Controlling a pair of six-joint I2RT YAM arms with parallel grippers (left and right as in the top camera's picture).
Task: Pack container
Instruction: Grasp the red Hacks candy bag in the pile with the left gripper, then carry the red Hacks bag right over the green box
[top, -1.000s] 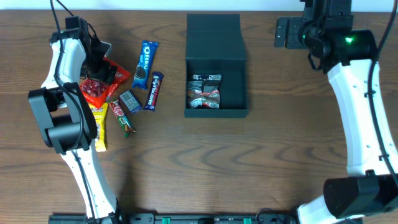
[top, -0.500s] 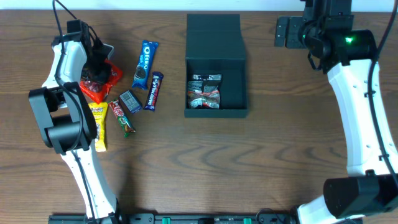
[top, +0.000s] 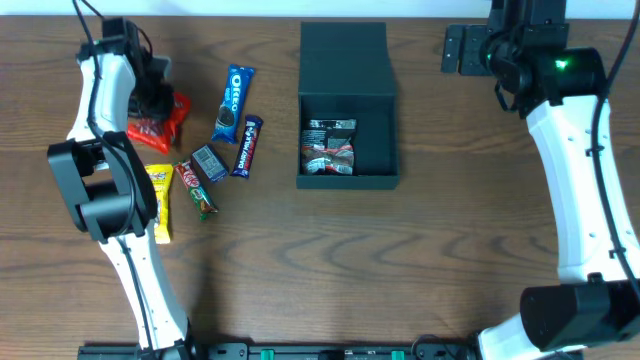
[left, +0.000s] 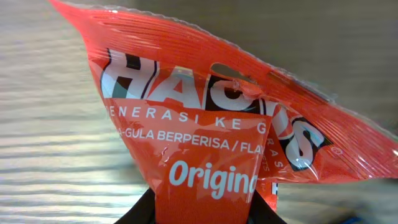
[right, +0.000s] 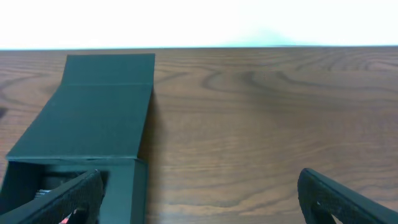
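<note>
The left gripper (top: 153, 99) now carries the red Hacks candy packet (top: 165, 118) clear of the desk (top: 450, 250); a second ago that packet lay flat among the other snacks, well off to the left of the container (top: 376, 140), and it now hangs further back from them and crumpled; the left wrist view shows it dangling with its lower edge pinched between the jaws, so the jaws are closed on it.

The container sits where it was, mid-desk, its flap lid folded open away from the robot, with one black-and-red snack packet (top: 329, 147) already inside and room beside it.

Left of the container, the Oreo packet (top: 232, 103), the dark blue bar (top: 246, 144) and the yellow packet (top: 159, 203) lie unmoved.

The right gripper (right: 199, 196) holds its place beyond the container's far right corner, jaws wide apart and empty.

The pick looks done; what remains for this packet, by my judgement, is the carry rightwards over the container and the release; several snacks are left to pack.
</note>
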